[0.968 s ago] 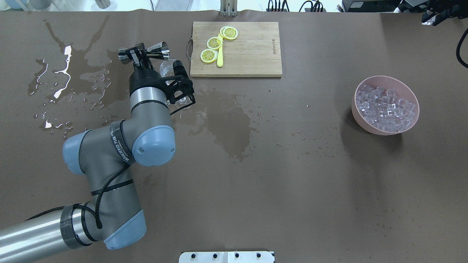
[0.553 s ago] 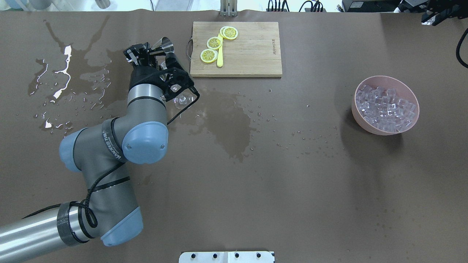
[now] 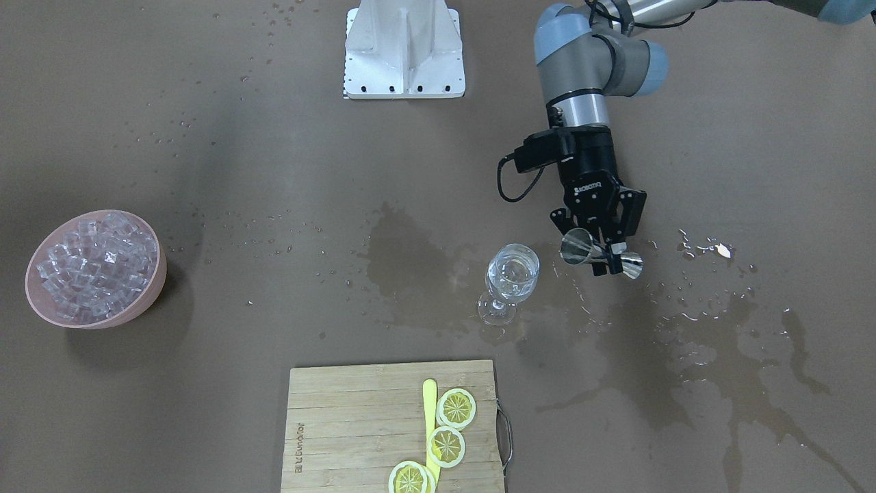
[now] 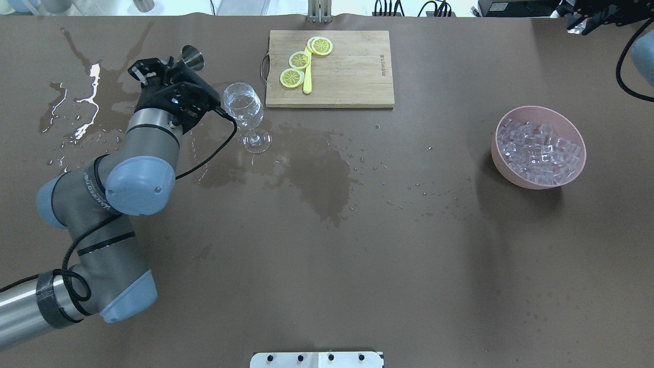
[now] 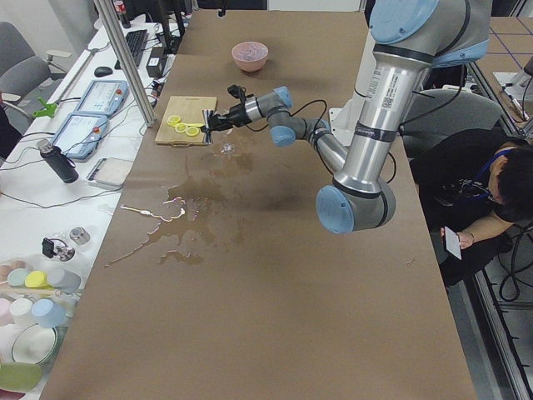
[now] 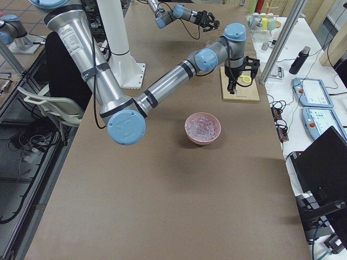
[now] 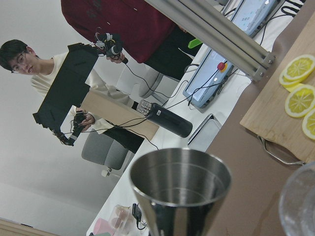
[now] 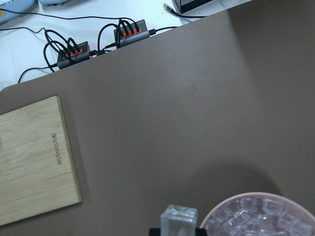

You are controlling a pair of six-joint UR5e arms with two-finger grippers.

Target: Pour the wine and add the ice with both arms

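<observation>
Left gripper [image 3: 606,253] is clamped on one steel jigger [image 3: 578,247] lying sideways, just beside the one glass [image 3: 512,263] that holds the wine [image 3: 508,286]. The glass stands mid-counter [image 3: 274,137] among wet patches [image 3: 410,260], well apart from every edge. One board [image 3: 356,424] with three lemon slices [image 3: 446,446] lies by the edge opposite the robot. One bowl [image 3: 156,287] heaped with ice [image 3: 92,263] sits well away from the counter's ends.

Overhead, the right gripper [image 4: 582,24] hangs at the far right corner. A wide bare stretch separates glass and bowl.

The right wrist view shows that gripper closed on one cube [image 8: 179,219], above the bowl's rim.

The left wrist view shows the jigger's mouth, with the board's corner at right.
</observation>
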